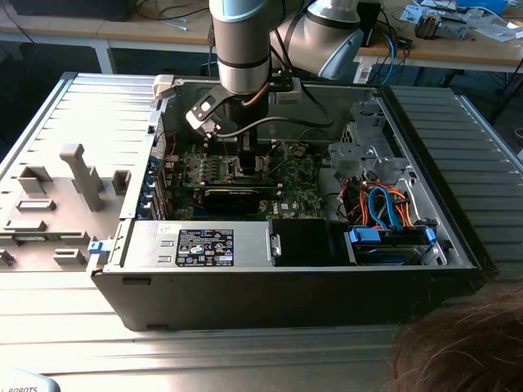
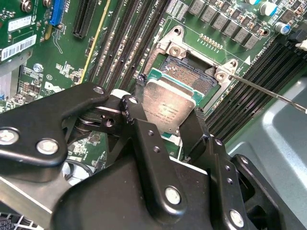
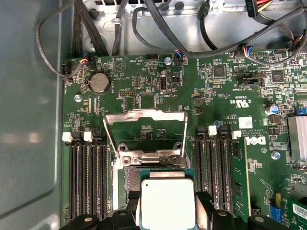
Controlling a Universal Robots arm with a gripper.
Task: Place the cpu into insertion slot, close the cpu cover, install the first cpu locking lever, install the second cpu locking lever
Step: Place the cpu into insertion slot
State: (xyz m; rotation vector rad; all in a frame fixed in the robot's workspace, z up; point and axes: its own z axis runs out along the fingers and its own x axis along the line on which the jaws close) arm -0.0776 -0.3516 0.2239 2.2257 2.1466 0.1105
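Holding the small, flat, square cpu (image 3: 167, 202) with its pale silvery metal top by two opposite edges, my black claw (image 3: 168, 215) is closed only to the chip's width, one of its fingers (image 2: 144, 143) against each side. The chip hangs over the insertion slot (image 3: 125, 181), a square socket with a dark centre and silvery rim, and covers most of it; I cannot tell whether it touches. Long black memory slots (image 3: 88, 182) run close along both sides of the socket, leaving me little room sideways. The thin silvery cpu cover (image 3: 146, 115), a frame plate with a square window, stands swung back at the socket edge away from my fingers, so the socket lies open from above. A thin bare metal lever rod (image 2: 268, 93) juts out from one socket corner across the slots. The green motherboard (image 1: 298, 167) lies at the bottom of the open black computer case (image 1: 286, 286), whose walls rise all round it. My silver-grey arm (image 1: 241, 49) drops straight down into the case, wrist upright, claw pointing at the board. The case rests on a ribbed metal desk (image 1: 204, 359).
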